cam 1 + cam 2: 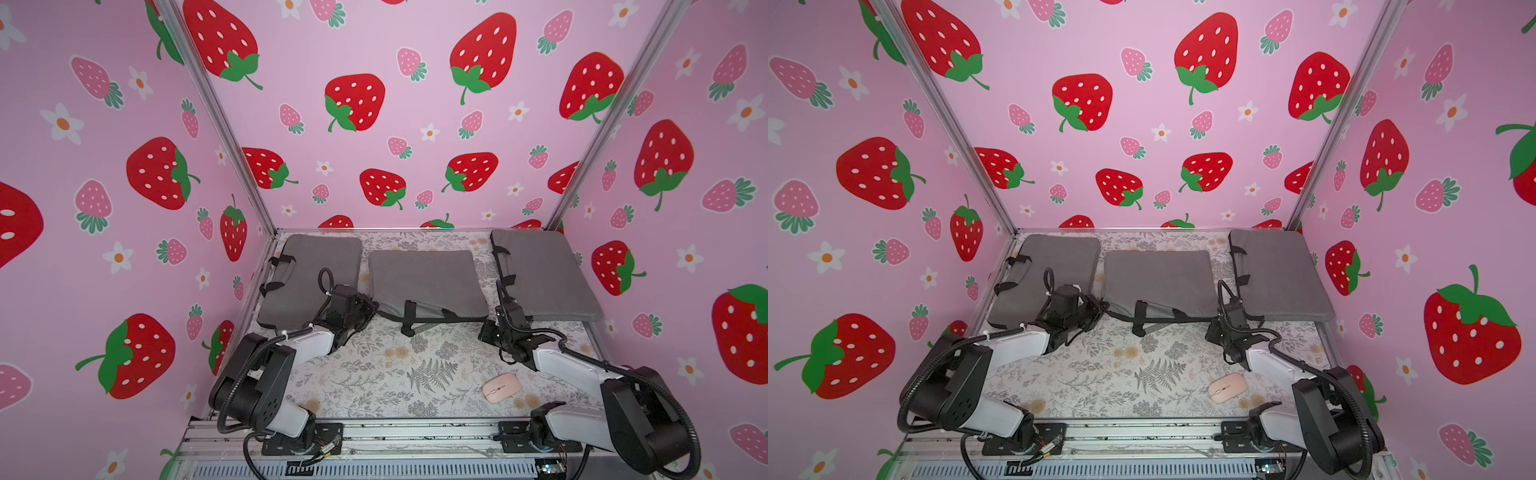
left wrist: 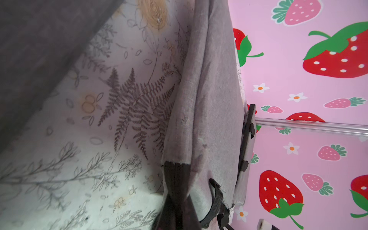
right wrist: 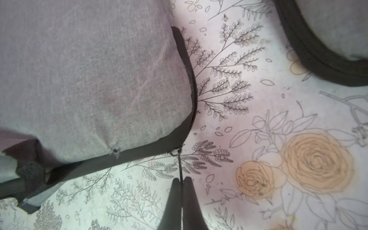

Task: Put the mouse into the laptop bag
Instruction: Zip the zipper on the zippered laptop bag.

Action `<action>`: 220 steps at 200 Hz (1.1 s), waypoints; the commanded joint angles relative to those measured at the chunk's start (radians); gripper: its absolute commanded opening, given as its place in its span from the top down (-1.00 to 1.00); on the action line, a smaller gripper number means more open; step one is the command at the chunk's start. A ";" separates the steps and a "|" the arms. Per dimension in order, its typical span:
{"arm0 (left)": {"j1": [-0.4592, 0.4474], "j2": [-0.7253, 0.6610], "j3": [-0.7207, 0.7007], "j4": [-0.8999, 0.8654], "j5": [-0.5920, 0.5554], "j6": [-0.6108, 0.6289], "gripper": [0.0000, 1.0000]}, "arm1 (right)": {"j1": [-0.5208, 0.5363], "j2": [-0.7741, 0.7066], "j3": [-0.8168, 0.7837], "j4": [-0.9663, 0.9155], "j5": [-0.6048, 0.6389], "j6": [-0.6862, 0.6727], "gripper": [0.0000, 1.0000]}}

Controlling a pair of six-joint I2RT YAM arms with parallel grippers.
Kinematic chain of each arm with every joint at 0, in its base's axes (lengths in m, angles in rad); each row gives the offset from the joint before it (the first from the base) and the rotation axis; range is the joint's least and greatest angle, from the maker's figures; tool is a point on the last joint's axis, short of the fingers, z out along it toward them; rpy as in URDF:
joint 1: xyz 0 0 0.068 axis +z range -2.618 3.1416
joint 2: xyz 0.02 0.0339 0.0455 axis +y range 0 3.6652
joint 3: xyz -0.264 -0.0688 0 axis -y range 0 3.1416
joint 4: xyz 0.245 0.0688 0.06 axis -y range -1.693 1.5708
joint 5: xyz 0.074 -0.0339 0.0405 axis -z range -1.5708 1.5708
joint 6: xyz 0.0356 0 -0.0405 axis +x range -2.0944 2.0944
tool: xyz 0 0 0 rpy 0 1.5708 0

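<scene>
Opening step: right gripper [image 3: 181, 180] pinched shut on the middle bag [image 1: 424, 278] zipper pull [image 3: 180, 165], left gripper [image 1: 370, 309] clamped on its near corner, mouse [image 1: 501, 387] on tabletop [image 1: 374, 374] well apart; next, drag the pull along the edge, corner kept taut.

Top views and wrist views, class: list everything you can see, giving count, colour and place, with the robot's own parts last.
laptop bags: three, grey, across the back
mouse: one, pink, front right
zip pull: one, dark, middle bag's corner
tablecloth: one, pale floral, under everything
walls: three, pink with strawberries, around the workspace
arms: two, black and white, front corners
left gripper: one, black, shut on middle bag's other corner
right gripper: one, black, shut on zip pull
</scene>
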 commanded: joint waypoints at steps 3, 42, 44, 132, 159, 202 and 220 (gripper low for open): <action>0.061 0.087 0.176 0.010 -0.041 0.040 1.00 | -0.032 -0.042 -0.034 -0.109 0.081 0.023 1.00; 0.093 0.334 0.521 -0.141 0.059 0.061 1.00 | -0.032 -0.114 -0.046 -0.154 0.075 -0.013 1.00; 0.095 0.343 0.533 -0.145 0.061 0.060 1.00 | -0.032 -0.116 -0.046 -0.156 0.073 -0.016 1.00; 0.060 0.139 0.371 -0.171 0.072 0.009 -0.40 | 0.185 -0.022 0.023 -0.086 0.002 -0.032 1.00; -0.070 -0.005 0.183 -0.110 0.026 -0.045 -0.36 | 0.332 -0.001 0.076 -0.081 0.046 -0.014 1.00; -0.346 -0.184 -0.019 -0.097 -0.225 -0.064 -0.38 | 0.545 0.105 0.189 -0.058 0.110 -0.017 1.00; -0.367 -0.166 -0.065 -0.033 -0.197 -0.076 -0.37 | 0.604 0.177 0.229 -0.027 0.102 -0.024 1.00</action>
